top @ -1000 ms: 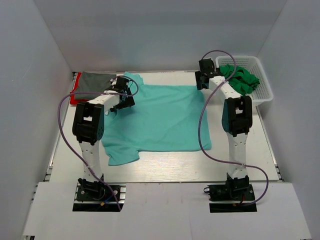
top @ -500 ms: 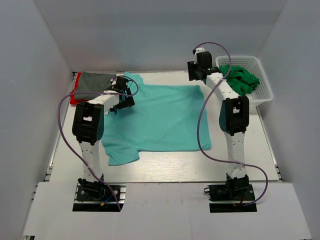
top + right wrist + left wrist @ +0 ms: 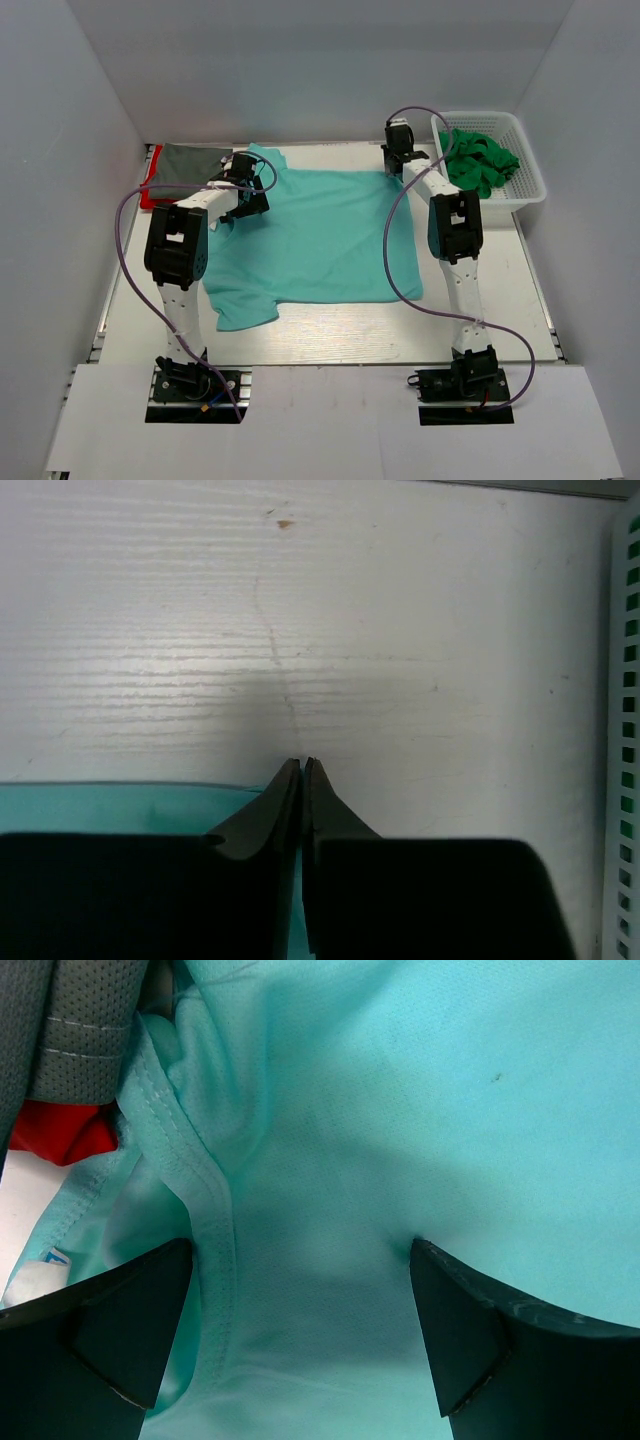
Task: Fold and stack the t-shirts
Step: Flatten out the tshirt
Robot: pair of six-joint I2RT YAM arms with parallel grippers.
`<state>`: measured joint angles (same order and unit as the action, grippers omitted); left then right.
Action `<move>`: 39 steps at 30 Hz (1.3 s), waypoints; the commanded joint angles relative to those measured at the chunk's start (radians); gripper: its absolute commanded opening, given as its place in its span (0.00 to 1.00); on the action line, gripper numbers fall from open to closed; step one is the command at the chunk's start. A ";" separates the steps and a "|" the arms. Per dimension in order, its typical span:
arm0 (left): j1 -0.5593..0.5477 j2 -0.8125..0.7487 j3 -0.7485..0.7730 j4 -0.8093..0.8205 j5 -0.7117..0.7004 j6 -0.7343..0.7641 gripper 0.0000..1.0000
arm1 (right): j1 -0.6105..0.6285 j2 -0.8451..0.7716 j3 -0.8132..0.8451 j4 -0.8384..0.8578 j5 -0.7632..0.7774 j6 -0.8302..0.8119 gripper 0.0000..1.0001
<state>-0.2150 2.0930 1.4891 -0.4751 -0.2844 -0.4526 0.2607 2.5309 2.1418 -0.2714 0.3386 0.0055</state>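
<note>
The large light teal t-shirt [image 3: 315, 235] lies spread flat on the table. My left gripper [image 3: 252, 195] is open over its far left shoulder. Both fingertips of the left gripper [image 3: 300, 1330] press down on the teal cloth [image 3: 400, 1110] beside a seam. A dark grey t-shirt [image 3: 190, 162] lies folded on a red t-shirt [image 3: 150, 195] at the far left; the grey [image 3: 70, 1020] and the red [image 3: 60, 1130] also show in the left wrist view. My right gripper [image 3: 396, 160] sits at the teal shirt's far right corner. The right gripper [image 3: 302, 762] is shut, with teal cloth [image 3: 100, 805] showing in the slit between its fingers.
A white lattice basket [image 3: 530, 185] stands at the far right with a bright green t-shirt [image 3: 480, 155] bundled in it. The basket's wall [image 3: 625, 730] runs along the right edge of the right wrist view. Bare white table [image 3: 400, 630] lies beyond the right fingertips.
The right arm swung left from beside the basket to the teal shirt's far right corner, and its jaws went from open to shut. The left arm stayed put.
</note>
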 commanded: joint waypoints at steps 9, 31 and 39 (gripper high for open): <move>0.009 0.015 -0.062 -0.059 0.036 -0.012 1.00 | -0.031 -0.034 0.039 0.043 0.064 0.072 0.00; 0.009 -0.004 -0.112 -0.049 0.045 -0.031 1.00 | -0.238 -0.279 -0.109 0.166 -0.708 0.571 0.00; 0.009 -0.004 -0.052 -0.040 0.071 -0.020 1.00 | -0.230 -0.259 -0.013 0.037 -0.626 0.397 0.42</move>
<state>-0.2169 2.0666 1.4406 -0.4225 -0.2832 -0.4530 0.0303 2.2948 2.0636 -0.1959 -0.3088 0.4988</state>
